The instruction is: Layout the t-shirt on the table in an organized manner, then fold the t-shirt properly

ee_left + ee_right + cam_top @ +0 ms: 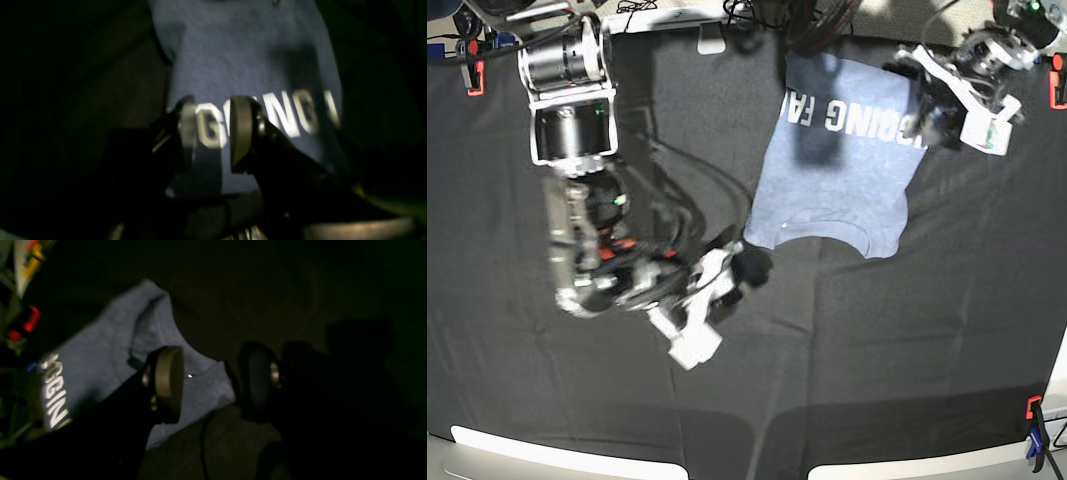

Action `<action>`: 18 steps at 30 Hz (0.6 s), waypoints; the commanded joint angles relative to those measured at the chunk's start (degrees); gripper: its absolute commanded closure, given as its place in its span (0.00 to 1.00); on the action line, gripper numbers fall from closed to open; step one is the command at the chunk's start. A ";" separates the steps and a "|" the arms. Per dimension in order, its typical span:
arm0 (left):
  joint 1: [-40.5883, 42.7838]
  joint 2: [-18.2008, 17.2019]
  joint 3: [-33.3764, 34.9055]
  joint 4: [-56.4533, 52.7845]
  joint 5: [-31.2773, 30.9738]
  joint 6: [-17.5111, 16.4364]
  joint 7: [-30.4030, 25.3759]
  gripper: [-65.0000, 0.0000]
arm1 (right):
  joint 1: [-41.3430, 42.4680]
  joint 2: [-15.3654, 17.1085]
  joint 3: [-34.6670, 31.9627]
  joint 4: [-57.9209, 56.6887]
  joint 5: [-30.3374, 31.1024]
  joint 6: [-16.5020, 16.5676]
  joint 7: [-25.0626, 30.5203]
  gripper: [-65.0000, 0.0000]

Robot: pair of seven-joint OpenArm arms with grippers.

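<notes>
Nearest the lens in the left wrist view: left gripper [210, 131], pads parted with white lettering showing through the gap, nothing pinched between them as far as the blur allows; hanging well above the shirt [247, 63], near its lettered end. Not touching cloth.

Right gripper [213, 381] spread wide, one pad over the shirt's [100, 353] corner by the collar, the other over bare table [300, 290]; nothing grasped.

From the base view: shirt [837, 190] lying toward the far side of the table [877, 380], lettering up, collar toward the near side, hem at the far edge by the left gripper [932, 105]. Right gripper [732, 275] just beside the shoulder corner. Body mostly flat, but narrow and neatly folded under along the sides; sleeves not seen spread out, apparently tucked or folded under.

Judged progress: folding partly done, roughly flat yet not squared. Left to do: pulling edges straight, smoothing, then the rest of the folding.
</notes>
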 commanded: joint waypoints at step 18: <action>0.42 -6.86 -5.62 1.01 -1.84 0.63 -5.62 1.00 | -31.21 3.98 30.42 39.15 1.01 0.47 -1.33 1.00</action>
